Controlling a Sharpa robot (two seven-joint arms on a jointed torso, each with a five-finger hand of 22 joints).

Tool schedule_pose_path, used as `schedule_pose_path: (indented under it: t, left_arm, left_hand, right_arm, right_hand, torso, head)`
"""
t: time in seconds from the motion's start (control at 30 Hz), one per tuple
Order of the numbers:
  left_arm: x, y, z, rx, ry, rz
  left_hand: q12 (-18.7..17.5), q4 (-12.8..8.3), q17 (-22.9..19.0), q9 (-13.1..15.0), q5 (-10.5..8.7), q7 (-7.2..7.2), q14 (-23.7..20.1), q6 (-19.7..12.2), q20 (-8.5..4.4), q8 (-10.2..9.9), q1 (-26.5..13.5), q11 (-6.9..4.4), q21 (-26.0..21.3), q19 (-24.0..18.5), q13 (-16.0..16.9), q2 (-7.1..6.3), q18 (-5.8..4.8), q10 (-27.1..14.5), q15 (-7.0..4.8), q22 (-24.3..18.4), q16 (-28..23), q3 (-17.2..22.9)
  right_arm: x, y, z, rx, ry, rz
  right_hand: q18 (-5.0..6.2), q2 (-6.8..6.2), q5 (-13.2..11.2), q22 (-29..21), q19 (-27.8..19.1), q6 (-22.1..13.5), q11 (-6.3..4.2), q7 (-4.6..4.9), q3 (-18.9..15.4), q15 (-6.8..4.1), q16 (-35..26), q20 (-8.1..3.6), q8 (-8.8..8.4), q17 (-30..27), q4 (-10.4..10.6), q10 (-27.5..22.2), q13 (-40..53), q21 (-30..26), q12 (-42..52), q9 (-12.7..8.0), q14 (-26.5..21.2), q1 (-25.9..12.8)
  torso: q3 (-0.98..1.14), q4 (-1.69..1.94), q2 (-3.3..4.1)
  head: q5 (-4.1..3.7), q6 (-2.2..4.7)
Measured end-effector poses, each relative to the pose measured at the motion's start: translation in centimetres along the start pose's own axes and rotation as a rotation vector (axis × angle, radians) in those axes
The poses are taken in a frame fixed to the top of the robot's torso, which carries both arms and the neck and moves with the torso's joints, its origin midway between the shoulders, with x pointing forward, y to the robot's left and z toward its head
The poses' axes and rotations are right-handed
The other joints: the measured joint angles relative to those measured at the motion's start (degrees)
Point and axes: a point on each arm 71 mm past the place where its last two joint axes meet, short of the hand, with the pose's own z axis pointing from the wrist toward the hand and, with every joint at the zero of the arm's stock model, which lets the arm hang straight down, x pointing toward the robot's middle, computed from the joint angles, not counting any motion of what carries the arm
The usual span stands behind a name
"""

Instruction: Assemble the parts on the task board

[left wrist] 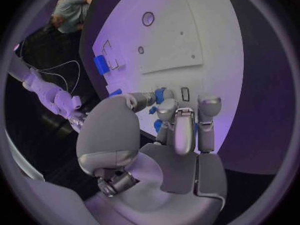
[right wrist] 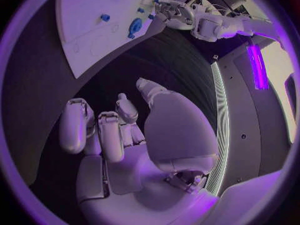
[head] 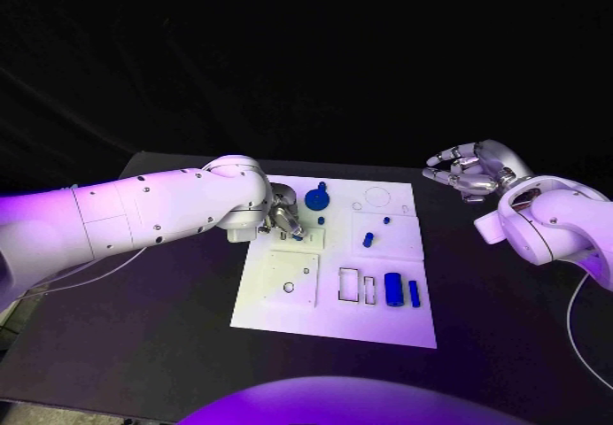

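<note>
The white task board lies in the middle of the black table. My left hand is over the board's upper left area. It pinches a small blue part between thumb and a finger, close above the board. A round blue part sits just beyond that hand. Two small blue parts lie mid-board, and a blue cylinder and a blue bar lie lower right. My right hand hovers off the board's far right corner with fingers curled in, holding nothing.
Outlined recesses and a plate with a hole mark the board's lower half. A circular outline is at the board's upper right. Bare black table surrounds the board. My left forearm reaches in across the table's left side.
</note>
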Motion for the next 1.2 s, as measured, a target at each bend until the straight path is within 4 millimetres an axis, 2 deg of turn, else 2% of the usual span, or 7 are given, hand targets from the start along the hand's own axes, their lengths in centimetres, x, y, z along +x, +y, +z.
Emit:
schedule_pose_path:
  t: [0.5, 0.57, 0.73, 0.77, 0.83, 1.1, 1.2]
  left_arm:
    - [-0.23, -0.29, 0.31, -0.011, 0.009, 0.010]
    - [-0.26, -0.28, 0.35, -0.014, 0.014, 0.011]
    - [-0.30, -0.22, 0.40, -0.020, 0.023, 0.015]
    - [-0.31, -0.20, 0.40, -0.021, 0.025, 0.015]
    - [-0.31, -0.13, 0.43, -0.024, 0.028, 0.015]
    - [-0.10, -0.08, 0.54, -0.029, 0.045, 0.016]
    - [-0.06, -0.11, 0.56, -0.029, 0.049, 0.016]
  left_hand:
    - [0.5, 0.2, 0.0, 0.3, 0.37, 0.00, 0.0, 0.0, -0.01, 0.5, -1.1, -0.10, 0.2, 0.0, 0.5, 1.13, 0.00, 0.5, 0.00, 0.4, 0.0, 0.2]
    - [0.9, 0.2, 0.0, 0.2, 0.97, 0.00, 0.0, 0.0, -0.12, 0.8, -1.5, -0.33, 0.2, 0.3, 0.8, 1.47, 0.01, 0.8, 0.00, 0.7, 0.0, 0.2]
    - [1.8, 0.2, 0.0, 0.2, 1.00, 0.00, 0.0, 0.0, -0.11, 1.3, -2.7, -0.60, 0.7, 0.9, 2.3, 2.02, 0.00, 1.9, -0.42, 1.7, 0.0, 0.2]
    - [2.0, 0.2, 0.0, 0.2, 1.00, 0.00, 0.0, 0.0, -0.13, 1.3, -2.8, -0.60, 0.8, 0.9, 2.5, 2.17, -0.03, 1.9, -0.42, 1.8, 0.0, 0.2]
    - [2.5, 0.2, 0.0, 0.0, 1.00, 0.04, 0.0, 0.0, -0.31, 1.6, -3.5, -0.65, 0.8, 1.1, 3.0, 2.34, -0.91, 2.5, -0.42, 2.2, 0.0, 0.2]
    - [3.0, 0.2, 0.0, 0.1, 1.26, 0.20, 0.1, 0.2, -0.33, 2.0, -4.4, -0.99, 1.3, 1.6, 4.1, 3.06, -0.90, 2.9, -0.55, 2.9, 0.0, 0.2]
    - [3.2, 0.2, 0.0, 0.0, 1.27, -0.25, 0.2, 0.9, -0.51, 2.1, -5.0, -0.96, 1.3, 1.7, 4.3, 3.27, -0.90, 3.2, -0.67, 3.1, 0.0, 0.3]
  right_arm:
    - [0.02, -0.04, -0.01, 0.001, 0.000, 0.000]
    - [0.00, -0.06, -0.02, 0.001, 0.000, 0.000]
    - [-0.03, -0.10, -0.04, 0.002, -0.001, 0.000]
    - [-0.03, -0.10, -0.04, 0.002, -0.001, 0.000]
    - [-0.03, -0.10, -0.03, 0.002, -0.001, 0.000]
    - [-0.02, -0.13, -0.04, 0.003, -0.001, 0.000]
    - [-0.01, -0.14, -0.04, 0.003, -0.001, 0.000]
  right_hand:
    - [0.00, 0.00, 0.0, 0.0, 0.0, 0.0, 0.00, 0.00, 0.0, 0.00, 0.0, 0.00, 0.00, 0.0, 0.0, 0.0, 0.0, 0.0, 0.0, 0.0, 0.0, 0.0]
    - [0.00, 0.00, 0.0, 0.0, 0.0, 0.0, 0.00, 0.00, 0.0, 0.00, 0.0, 0.00, 0.00, 0.0, 0.0, 0.0, 0.0, 0.0, 0.0, 0.0, 0.0, 0.0]
    - [0.00, 0.00, 0.0, 0.0, 0.0, 0.0, 0.00, 0.00, 0.0, 0.00, 0.0, 0.00, 0.34, 0.0, 0.0, 0.0, 0.0, 0.0, 0.0, 0.1, 0.0, 0.0]
    - [0.00, 0.00, 0.0, 0.0, 0.0, 0.0, 0.00, 0.00, 0.0, 0.00, 0.0, 0.00, 0.44, 0.0, 0.0, 0.0, 0.0, 0.0, 0.0, 0.1, 0.0, 0.0]
    - [0.00, 0.00, 0.0, 0.0, 0.0, 0.0, 0.00, 0.00, 0.0, 0.00, 0.0, 0.00, 0.44, 0.0, 0.0, 0.0, 0.0, 0.0, 0.0, 0.1, 0.0, 0.0]
    - [0.00, 0.00, 0.0, 0.0, 0.0, 0.0, 0.00, 0.00, 0.0, 0.00, 0.0, 0.00, 0.44, 0.0, 0.0, 0.0, 0.0, 0.0, 0.0, 0.1, 0.0, 0.0]
    - [0.00, 0.00, 0.0, 0.0, 0.0, 0.0, 0.00, 0.00, 0.0, 0.00, 0.0, 0.00, 0.44, 0.0, 0.0, 0.0, 0.0, 0.0, 0.0, 0.1, 0.0, 0.0]
  torso:
    - [0.01, -0.05, 0.02]
    - [0.02, -0.06, 0.03]
    - [0.01, 0.00, 0.02]
    - [0.01, 0.01, 0.02]
    - [0.00, 0.04, 0.02]
    - [-0.02, 0.03, -0.01]
    - [-0.02, 0.02, -0.01]
  head:
    - [0.00, -0.20]
    - [0.00, -0.24]
    - [-0.10, -0.38]
    - [-0.13, -0.39]
    - [-0.14, -0.42]
    - [-0.07, -0.54]
    - [-0.05, -0.55]
